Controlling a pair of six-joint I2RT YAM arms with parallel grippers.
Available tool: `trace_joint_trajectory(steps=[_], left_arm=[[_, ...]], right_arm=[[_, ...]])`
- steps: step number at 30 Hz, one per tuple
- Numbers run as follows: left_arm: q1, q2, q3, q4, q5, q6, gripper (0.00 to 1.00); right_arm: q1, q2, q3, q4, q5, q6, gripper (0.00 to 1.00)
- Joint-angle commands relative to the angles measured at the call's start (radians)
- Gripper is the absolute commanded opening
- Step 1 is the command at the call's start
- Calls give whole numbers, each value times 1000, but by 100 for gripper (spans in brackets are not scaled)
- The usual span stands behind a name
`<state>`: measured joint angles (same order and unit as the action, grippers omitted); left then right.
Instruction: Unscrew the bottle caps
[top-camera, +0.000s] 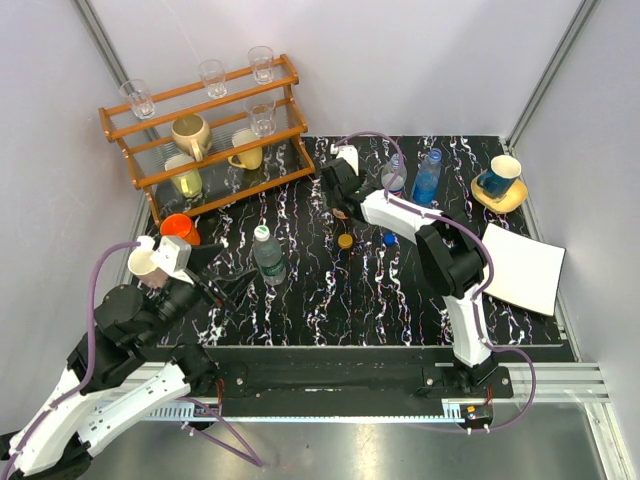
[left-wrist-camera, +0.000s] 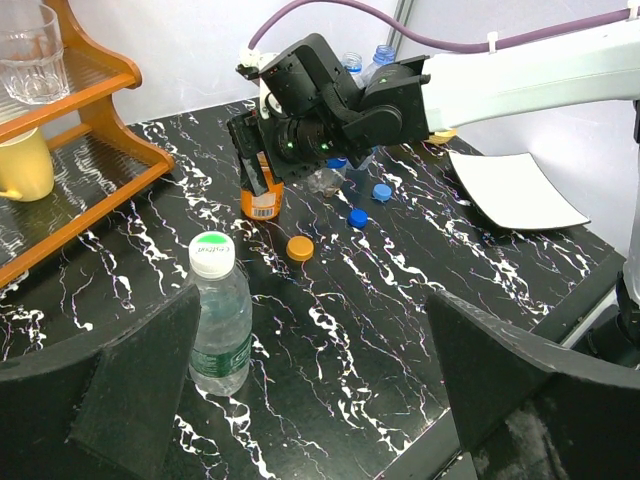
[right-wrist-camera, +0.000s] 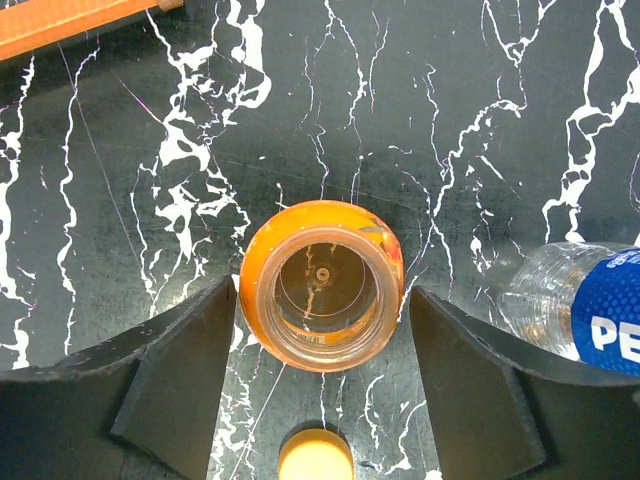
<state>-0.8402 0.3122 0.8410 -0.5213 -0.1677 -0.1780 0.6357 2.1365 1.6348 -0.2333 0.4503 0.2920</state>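
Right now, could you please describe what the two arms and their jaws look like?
Both the left arm and right arm have white links joined by black joints, with a purple cable looping along each. The jaws are matte black, broad and wedge-shaped.

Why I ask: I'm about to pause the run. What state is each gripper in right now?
Left gripper: open, holding nothing.
Right gripper: open, fingers either side of the uncapped orange bottle, not gripping it.

Table was black, white-veined. Bottle was orange; orange cap beside it, blue caps near it. Plate was white.
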Motion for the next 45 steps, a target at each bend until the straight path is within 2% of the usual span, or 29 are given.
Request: trace_joint_trajectory(steps=[1,11,17,20,21,24,25,28,31,45], left_arm=[[-2,19,0,53,16,-12,99],[0,19,-2,58,16,-11,99],[0,30,4,58,-12,-3,99],[-2,15,4,58,-71,-9,99],[0,7,0,60,-99,-12,99],[0,-33,-16,53,-272,-43,99],[-2,-45,-17,44,-370,-64,99],[0,-71,-16,9,-501,-100,99],[0,-78,-8,-34,-550,-124,99],[-2,-119,9,-123,-543,-141,99]], right_arm=[[-2,-85,7,5,-12,-1,78],[22,-156,7,20,-15,-11,85],[111,-329,4,61,-4,-51,87],[154,-441,-64,138,-200,-51,87],[160,-475,-87,146,-335,-34,88],[200,-490,-92,121,-494,-1,94],[220,-495,-96,109,-498,-5,95],[283,-509,-131,133,-496,-17,96],[320,-495,-132,134,-493,-24,97],[364,-308,-10,71,-395,-54,94]])
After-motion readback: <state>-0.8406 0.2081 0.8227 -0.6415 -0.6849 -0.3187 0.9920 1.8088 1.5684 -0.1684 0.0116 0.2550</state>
